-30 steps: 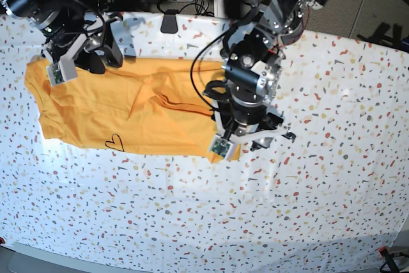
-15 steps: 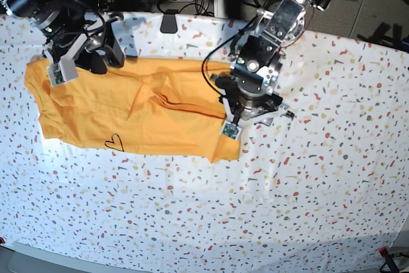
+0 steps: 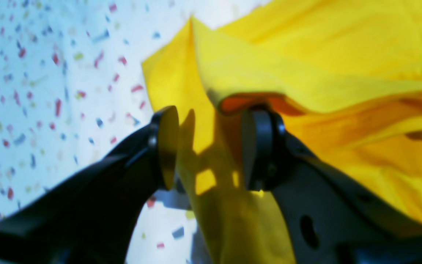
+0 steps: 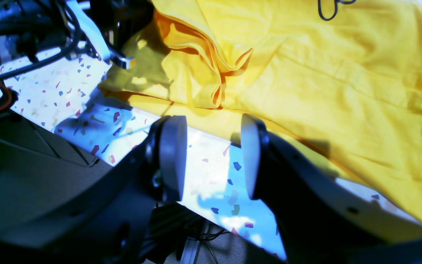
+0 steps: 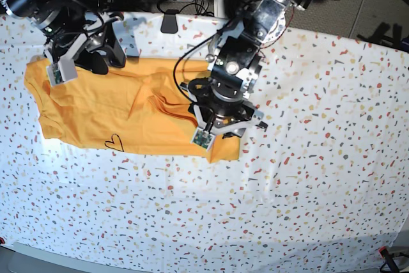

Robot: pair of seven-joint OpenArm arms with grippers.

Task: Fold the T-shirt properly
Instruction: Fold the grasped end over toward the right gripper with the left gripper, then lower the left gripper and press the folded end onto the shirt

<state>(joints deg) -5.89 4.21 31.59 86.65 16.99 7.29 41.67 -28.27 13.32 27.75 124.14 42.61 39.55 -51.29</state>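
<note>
Right, shirt lies spread but rumpled on the speckled cloth, far-left part of my base view, both claws at its edges.

Heart outline sits near the shirt's near hem; a bunched ridge of folds runs through the middle. My left claw is over the shirt's right end, jaws apart w/ a strip of yellow fabric between the pads; one finger sits under a raised flap, but pads aren't pressed on the fabric, so I read it as released, not grasping. My right claw hangs at the shirt's far-left edge, jaws apart, only cloth btwn them, fabric hem just beyond the tips.
</note>
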